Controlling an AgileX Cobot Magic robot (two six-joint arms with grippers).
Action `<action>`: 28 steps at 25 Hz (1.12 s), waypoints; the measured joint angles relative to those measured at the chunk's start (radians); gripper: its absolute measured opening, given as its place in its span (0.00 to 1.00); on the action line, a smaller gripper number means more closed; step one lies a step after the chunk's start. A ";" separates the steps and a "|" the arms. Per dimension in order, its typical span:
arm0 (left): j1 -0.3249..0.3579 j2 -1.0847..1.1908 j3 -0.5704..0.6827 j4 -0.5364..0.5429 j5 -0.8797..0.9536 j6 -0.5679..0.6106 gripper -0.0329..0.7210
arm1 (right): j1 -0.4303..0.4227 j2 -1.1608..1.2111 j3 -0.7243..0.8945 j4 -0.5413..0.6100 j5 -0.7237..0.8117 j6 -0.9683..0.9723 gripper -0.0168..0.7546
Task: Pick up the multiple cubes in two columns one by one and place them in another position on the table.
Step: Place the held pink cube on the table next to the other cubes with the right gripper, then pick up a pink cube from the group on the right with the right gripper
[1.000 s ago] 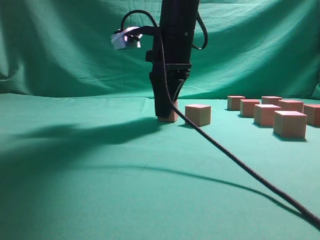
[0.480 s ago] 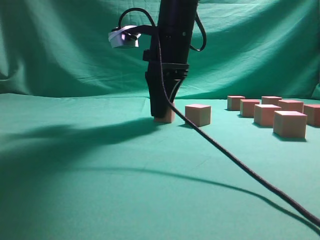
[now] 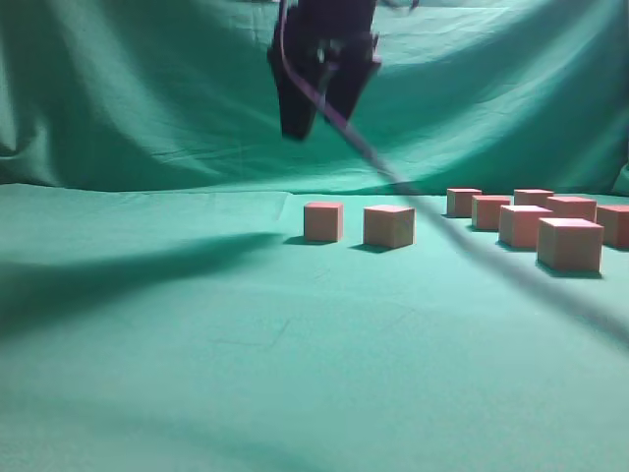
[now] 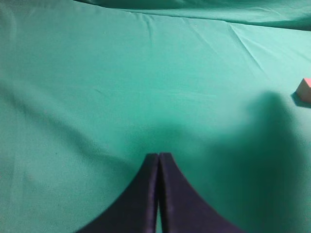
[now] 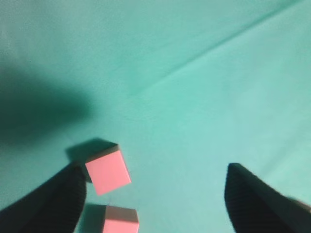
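The right gripper (image 3: 319, 103) hangs in the air above the table (image 3: 197, 344), blurred, its two dark fingers spread apart with nothing between them. In the right wrist view the same gripper (image 5: 155, 194) shows one dark finger (image 5: 53, 201) at the lower left and the other at the lower right, with bare cloth between them. Directly below the gripper in the exterior view, a cube (image 3: 323, 221) sits on the teal cloth, and a second cube (image 3: 389, 225) stands just beside it, to the right, with a narrow gap. The right wrist view shows these as a pink cube (image 5: 108, 172) next to the left finger and another (image 5: 121, 219) partly cut off by the bottom edge. Further right of the gripper in the exterior view, a group of cubes (image 3: 570, 244) stands in two rows running away from the camera. A dark cable (image 3: 472, 246), blurred, runs from the gripper down toward the lower right corner.

The left gripper (image 4: 159, 160) is pressed shut, its two dark fingers touching along a thin seam, holding nothing, over bare cloth. Far to its right, one cube (image 4: 304, 89) is cut off by the edge of the left wrist view.
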 joint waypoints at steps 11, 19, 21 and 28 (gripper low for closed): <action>0.000 0.000 0.000 0.000 0.000 0.000 0.04 | 0.000 -0.415 0.145 -0.129 0.018 0.532 0.70; 0.000 0.000 0.000 0.000 0.000 0.000 0.04 | -0.017 -0.710 0.632 -0.235 0.020 0.754 0.70; 0.000 0.000 0.000 0.000 0.000 0.000 0.04 | -0.048 -0.741 0.757 -0.236 0.018 0.804 0.70; 0.000 0.000 0.000 0.000 0.000 0.000 0.04 | -0.182 -0.751 1.134 -0.115 -0.196 0.849 0.70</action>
